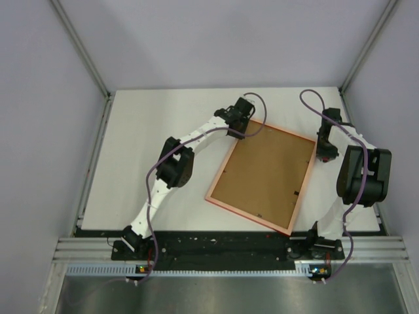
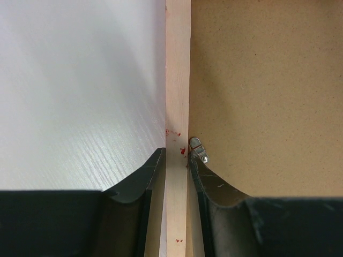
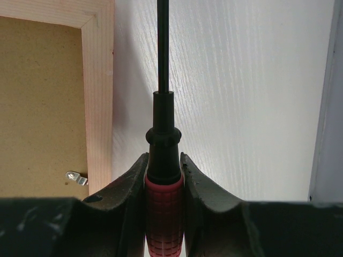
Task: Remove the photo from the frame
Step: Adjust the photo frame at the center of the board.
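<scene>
The frame (image 1: 262, 175) lies back-up at centre right, the photo hidden. Our left fingers (image 2: 134, 187) straddle its rail (image 2: 178, 80); whether they are clamped, we cannot tell. Our right fingers (image 3: 127, 184) grip the screwdriver (image 3: 162, 160). We'd steady the rail, then lever the clip (image 2: 197, 149) gently.

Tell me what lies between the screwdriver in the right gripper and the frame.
Only a bare strip of white table separates the screwdriver from the frame; the right wrist view shows it.

There was one frame (image 1: 265, 180) and one screwdriver (image 3: 162, 160). Two arms were counted, a left arm (image 1: 173, 163) and a right arm (image 1: 363, 173). At least three clips showed.
</scene>
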You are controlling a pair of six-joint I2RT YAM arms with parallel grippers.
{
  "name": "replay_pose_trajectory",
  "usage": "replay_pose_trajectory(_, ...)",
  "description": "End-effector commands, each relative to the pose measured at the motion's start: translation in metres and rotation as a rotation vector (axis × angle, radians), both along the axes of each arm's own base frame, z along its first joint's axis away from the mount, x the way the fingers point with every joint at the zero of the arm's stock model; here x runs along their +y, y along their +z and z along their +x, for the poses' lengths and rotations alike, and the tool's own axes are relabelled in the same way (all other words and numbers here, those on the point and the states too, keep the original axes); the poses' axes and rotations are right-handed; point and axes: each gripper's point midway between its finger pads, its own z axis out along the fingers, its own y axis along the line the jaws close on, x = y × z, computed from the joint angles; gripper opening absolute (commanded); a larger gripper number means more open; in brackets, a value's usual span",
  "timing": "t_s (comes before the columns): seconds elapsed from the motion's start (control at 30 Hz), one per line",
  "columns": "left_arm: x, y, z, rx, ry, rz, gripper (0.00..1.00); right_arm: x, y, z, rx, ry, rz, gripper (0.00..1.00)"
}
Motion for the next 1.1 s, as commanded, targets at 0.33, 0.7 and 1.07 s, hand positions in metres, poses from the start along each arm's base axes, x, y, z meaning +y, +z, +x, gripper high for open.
replay_pose_trajectory(0.33, -0.012, -0.038, -0.009, 0.053, -0.023, 0.012, 0.36, 0.003, 0.018, 0.011, -0.065, 0.013, 0.002, 0.0)
replay_pose_trajectory(0.7, -0.017, -0.042, -0.01, 0.065, -0.032, -0.011, 0.64, 0.012, 0.016, 0.012, -0.066, 0.046, 0.023, 0.0)
replay_pose_trajectory(1.07, 0.0, -0.032, -0.018, 0.072, -0.015, 0.017, 0.42, 0.022, 0.026, 0.021, -0.108, 0.083, 0.07, 0.0)
